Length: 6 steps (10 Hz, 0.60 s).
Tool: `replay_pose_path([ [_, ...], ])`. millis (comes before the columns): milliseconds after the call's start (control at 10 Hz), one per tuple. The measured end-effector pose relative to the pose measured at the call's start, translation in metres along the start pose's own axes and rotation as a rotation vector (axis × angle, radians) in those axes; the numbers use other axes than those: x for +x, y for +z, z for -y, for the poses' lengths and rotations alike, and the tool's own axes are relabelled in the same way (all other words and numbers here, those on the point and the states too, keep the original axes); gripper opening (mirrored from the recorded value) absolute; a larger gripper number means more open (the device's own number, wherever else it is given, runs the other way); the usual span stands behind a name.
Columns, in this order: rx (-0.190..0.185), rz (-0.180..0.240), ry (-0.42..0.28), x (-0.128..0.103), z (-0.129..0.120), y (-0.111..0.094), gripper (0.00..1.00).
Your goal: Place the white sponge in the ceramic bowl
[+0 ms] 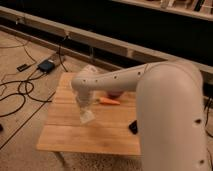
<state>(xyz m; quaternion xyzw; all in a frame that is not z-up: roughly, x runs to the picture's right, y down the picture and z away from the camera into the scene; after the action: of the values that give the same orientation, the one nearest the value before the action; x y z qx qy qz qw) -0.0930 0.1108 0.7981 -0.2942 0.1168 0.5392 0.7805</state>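
The white sponge [87,117] is a small pale block at the tip of my gripper [85,111], just above the left middle of the wooden table [65,135]. The gripper points down from the wrist and is shut on the sponge. The ceramic bowl [116,94] is dark maroon. It sits behind and to the right of the gripper, and my forearm hides most of it. An orange carrot [109,101] lies in front of the bowl.
A small black object [133,126] lies on the table's right part, near my arm. A whitish thing [90,69] shows at the table's back edge behind the wrist. Cables and a dark box [46,66] lie on the floor to the left.
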Motion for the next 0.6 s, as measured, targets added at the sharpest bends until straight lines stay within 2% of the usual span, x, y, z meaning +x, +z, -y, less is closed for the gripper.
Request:
replay_pose_path([
  [400, 0.039, 0.094, 0.222, 0.02, 0.078, -0.049, 0.0],
  [600, 0.072, 0.122, 0.298, 0.028, 0.111, -0.064, 0.0],
])
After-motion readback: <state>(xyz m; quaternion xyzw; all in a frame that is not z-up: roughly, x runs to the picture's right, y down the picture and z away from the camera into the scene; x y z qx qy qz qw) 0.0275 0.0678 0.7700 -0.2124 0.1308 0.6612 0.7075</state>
